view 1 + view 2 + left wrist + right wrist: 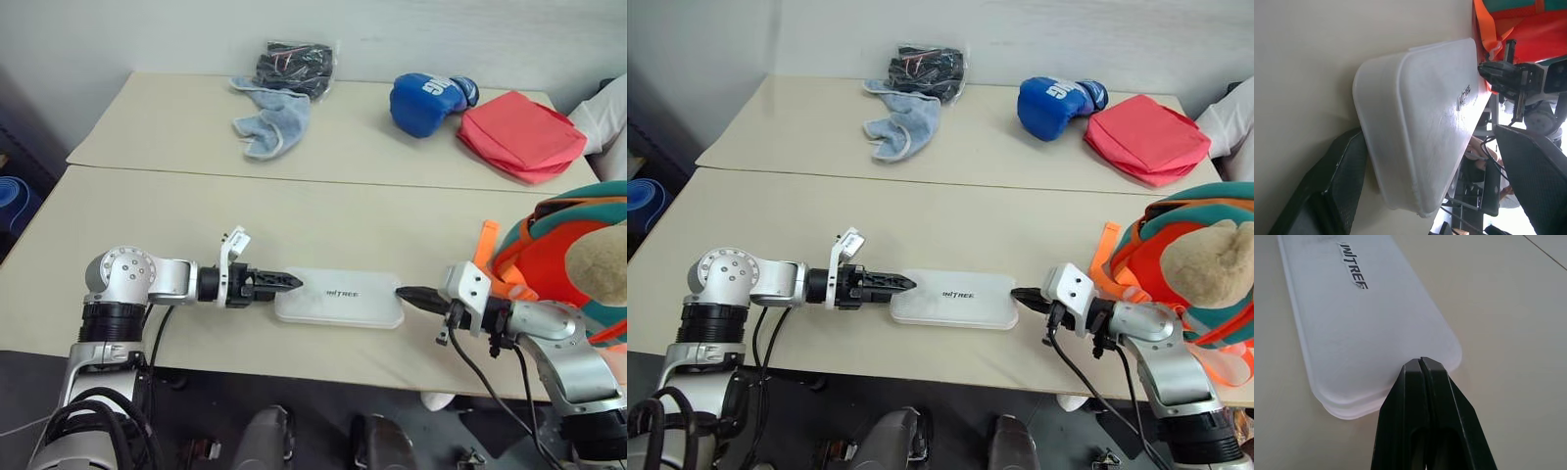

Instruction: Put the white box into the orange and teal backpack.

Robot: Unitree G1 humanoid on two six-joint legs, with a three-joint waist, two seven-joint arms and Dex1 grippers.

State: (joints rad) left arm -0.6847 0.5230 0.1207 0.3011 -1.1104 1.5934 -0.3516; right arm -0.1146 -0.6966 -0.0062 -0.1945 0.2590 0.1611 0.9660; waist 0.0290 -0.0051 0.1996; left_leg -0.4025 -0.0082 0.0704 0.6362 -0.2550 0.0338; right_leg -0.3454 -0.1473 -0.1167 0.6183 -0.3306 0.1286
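Grippers flank the white box point(339, 298) at lower centre: left gripper point(284, 282) open around its end, right gripper point(411, 294) shut, empty. Backpack point(549, 245) waits lower right; left should seat deeper before closing.

The white box point(339, 299) lies on the bench point(294, 220); left gripper point(289, 282) at its nine o'clock, right gripper point(407, 293) at three, backpack point(563, 250) beyond.
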